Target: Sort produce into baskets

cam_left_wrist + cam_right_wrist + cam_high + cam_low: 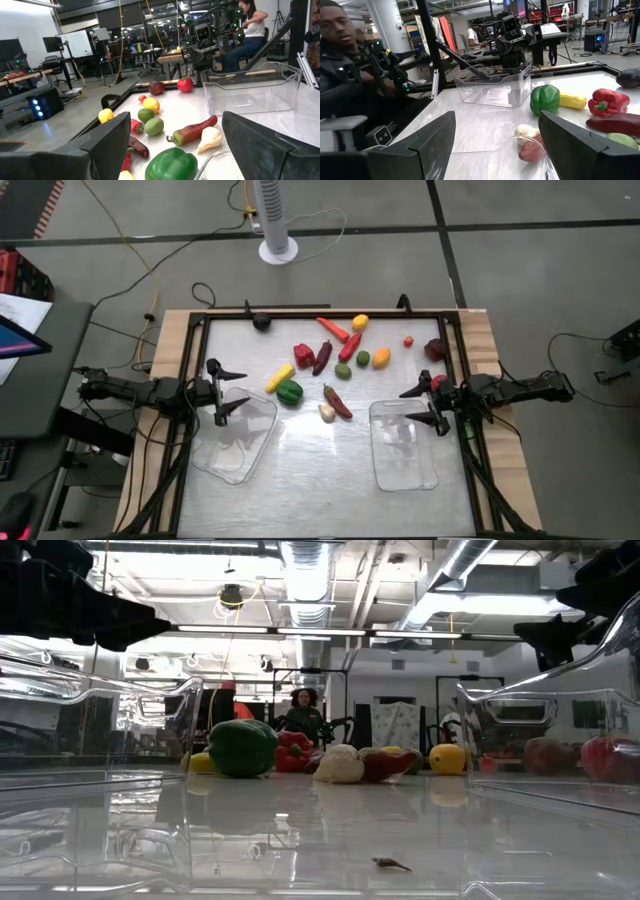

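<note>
Produce between clear baskets

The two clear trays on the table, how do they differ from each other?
The left tray lies skewed on the table, while the right tray sits nearly square to its edges. The left tray is beside the green pepper; the right tray is farther from it. Both are clear, shallow and hold no produce yet.

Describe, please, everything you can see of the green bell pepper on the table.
The green bell pepper is a glossy, plastic-looking toy with rounded lobes and a small darker stem on top. It sits on the white table, not in either tray, just beyond the far right corner of the left tray. The yellow corn lies close beside it on its far left; whether they touch is unclear. No pincer touches it.
</note>
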You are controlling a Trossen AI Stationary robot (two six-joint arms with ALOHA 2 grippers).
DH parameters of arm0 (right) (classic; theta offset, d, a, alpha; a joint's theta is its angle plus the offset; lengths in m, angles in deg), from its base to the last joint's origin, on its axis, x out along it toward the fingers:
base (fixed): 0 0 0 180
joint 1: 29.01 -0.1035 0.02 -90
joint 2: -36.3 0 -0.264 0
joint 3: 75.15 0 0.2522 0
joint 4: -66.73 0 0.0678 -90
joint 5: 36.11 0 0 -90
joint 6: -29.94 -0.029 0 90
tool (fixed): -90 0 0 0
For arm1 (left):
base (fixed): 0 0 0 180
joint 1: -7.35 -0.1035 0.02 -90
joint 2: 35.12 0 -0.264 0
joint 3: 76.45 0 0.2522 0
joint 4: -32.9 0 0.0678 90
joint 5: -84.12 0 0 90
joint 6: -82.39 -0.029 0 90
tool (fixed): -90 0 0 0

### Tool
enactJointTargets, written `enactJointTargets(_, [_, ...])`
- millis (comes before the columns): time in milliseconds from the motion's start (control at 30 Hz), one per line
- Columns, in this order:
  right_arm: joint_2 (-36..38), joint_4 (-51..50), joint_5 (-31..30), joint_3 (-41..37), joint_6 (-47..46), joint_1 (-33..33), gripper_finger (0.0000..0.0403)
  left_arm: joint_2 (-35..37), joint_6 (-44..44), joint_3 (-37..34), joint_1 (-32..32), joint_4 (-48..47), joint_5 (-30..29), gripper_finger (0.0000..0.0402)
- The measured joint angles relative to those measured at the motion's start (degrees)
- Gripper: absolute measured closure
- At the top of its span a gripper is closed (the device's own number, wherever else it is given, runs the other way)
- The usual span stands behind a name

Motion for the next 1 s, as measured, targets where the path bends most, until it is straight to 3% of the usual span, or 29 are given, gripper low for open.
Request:
enactJointTargets(533, [0.0, 0.0, 0.0, 0.0, 0.0, 0.0, 0.0093, 0.0, 0.6, 0.0, 0.0, 0.0, 0.0, 0.0100])
enactJointTargets(767, [0.0, 0.0, 0.0, 0.0, -0.1, 0.0, 0.0093, 0.0, 17.2, 0.0, 0.0, 0.1, 2.9, 0.0100])
enactJointTargets(1000, [0.0, 1.0, 0.0, 0.0, -0.5, 0.0, 0.0093, 0.0, 22.7, 0.0, 0.0, 0.0, 2.3, 0.0100])
